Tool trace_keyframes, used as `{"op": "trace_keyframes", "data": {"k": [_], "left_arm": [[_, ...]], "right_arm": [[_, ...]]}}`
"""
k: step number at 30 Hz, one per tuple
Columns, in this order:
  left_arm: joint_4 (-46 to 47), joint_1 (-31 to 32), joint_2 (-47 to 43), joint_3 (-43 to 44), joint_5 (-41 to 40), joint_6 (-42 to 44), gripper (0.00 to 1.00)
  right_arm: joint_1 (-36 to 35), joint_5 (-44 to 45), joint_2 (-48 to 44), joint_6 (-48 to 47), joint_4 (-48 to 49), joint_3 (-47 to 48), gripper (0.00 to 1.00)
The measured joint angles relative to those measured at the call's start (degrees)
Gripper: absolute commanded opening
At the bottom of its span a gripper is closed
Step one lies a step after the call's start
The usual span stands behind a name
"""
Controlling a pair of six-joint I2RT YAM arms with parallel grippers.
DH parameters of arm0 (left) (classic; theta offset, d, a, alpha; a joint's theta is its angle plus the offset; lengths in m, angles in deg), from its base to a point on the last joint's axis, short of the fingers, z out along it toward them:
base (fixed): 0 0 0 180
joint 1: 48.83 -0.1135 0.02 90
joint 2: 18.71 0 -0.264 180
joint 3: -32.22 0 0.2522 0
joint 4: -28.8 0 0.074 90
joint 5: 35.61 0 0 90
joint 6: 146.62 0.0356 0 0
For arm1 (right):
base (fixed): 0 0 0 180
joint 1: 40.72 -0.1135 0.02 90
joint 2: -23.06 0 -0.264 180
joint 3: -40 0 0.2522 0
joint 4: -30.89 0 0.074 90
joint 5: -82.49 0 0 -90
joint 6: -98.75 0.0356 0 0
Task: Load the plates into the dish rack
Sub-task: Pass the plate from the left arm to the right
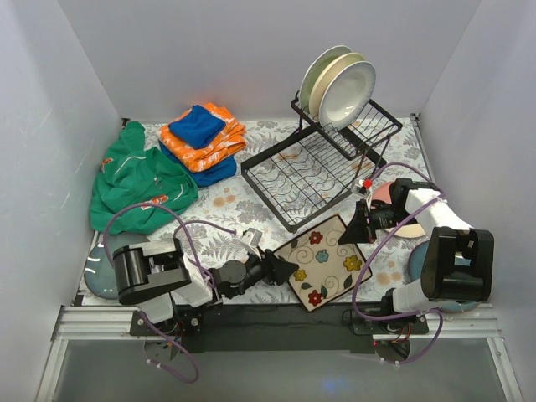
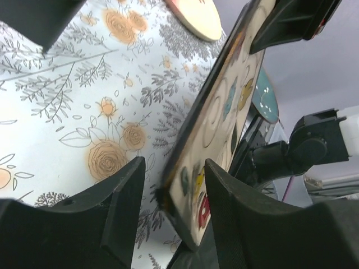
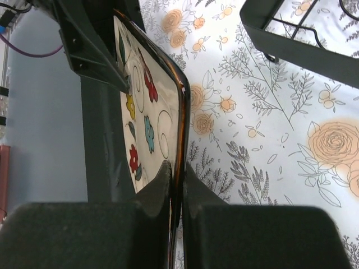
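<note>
One rack (image 1: 322, 172) holds three plates (image 1: 347, 92). In front of it lie one square plate (image 1: 322, 272), one pink plate (image 1: 383, 192) and two teal plates (image 1: 94, 275). Left of it are one cloth stack (image 1: 201, 142) and one green cloth (image 1: 138, 180).

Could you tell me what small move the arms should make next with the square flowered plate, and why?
Probably move the left gripper further onto the plate and close it: its jaws stand open around one edge, while the right gripper is pinched shut on the opposite rim, so the left arm looks ready to grip it before the right one lets go.
</note>
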Motion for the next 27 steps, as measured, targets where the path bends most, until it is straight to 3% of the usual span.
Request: {"op": "trace_keyframes", "data": {"k": [14,27], "left_arm": [[7.06,-1.20,11.67,0.63,13.18,-1.14,0.48],[5.22,-1.22,10.78,3.41,12.17,3.10,0.44]], "right_arm": [[-0.09,-3.56,-0.39,-5.86,-2.12,-0.52,0.01],[0.70,-2.93,-2.78,-4.74,-2.08,-1.25,0.01]]}}
